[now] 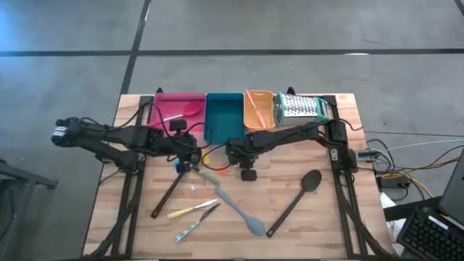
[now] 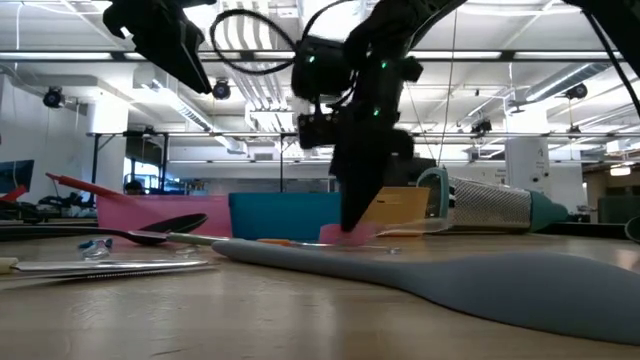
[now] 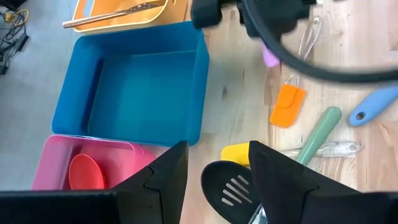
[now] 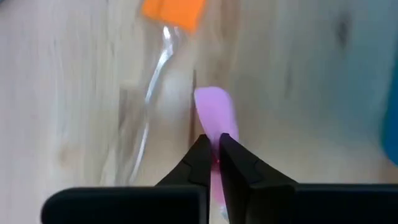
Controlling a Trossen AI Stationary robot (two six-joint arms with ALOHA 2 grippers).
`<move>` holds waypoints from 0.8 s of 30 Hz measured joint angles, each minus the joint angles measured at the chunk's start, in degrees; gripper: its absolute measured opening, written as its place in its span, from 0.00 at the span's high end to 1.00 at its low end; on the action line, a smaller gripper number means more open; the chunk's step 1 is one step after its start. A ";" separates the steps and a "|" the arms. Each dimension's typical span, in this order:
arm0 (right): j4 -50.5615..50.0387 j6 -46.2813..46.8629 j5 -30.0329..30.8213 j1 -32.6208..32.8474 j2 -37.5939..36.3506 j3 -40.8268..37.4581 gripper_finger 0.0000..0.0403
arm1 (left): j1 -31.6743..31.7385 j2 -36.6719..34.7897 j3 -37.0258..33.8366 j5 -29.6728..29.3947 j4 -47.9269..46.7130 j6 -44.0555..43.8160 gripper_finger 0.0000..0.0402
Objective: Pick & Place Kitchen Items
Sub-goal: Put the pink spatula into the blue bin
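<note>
Pale butcher-block planks form the table, with glossy pink, teal and orange trays along its far edge. Right hand is pinched almost closed on a smooth pink-handled tool at table centre; its wrist view shows this grip. Left hand hangs spread and empty above a slotted black spoon. Nearer, a matte grey spoon lies flat.

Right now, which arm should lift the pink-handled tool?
Right. Its hand is already down at the table with fingers nearly shut around the pink-handled tool. The left hand hangs open above the slotted black spoon, beside the teal tray.
</note>
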 joint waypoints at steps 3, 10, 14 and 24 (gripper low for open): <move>0.20 0.91 -0.19 -0.03 -4.21 0.07 0.98 | 0.01 0.00 0.00 0.00 0.00 0.12 0.57; 2.12 3.39 -0.63 -0.10 -14.45 0.14 0.98 | 0.00 0.00 0.00 0.00 0.00 0.52 0.57; 6.59 3.95 -0.95 -0.82 -20.38 0.18 0.98 | 0.00 0.00 0.00 -0.39 0.13 0.91 0.57; 30.39 11.53 -15.27 -10.05 -26.51 0.20 0.98 | 0.02 0.00 0.00 -1.68 0.42 0.71 0.57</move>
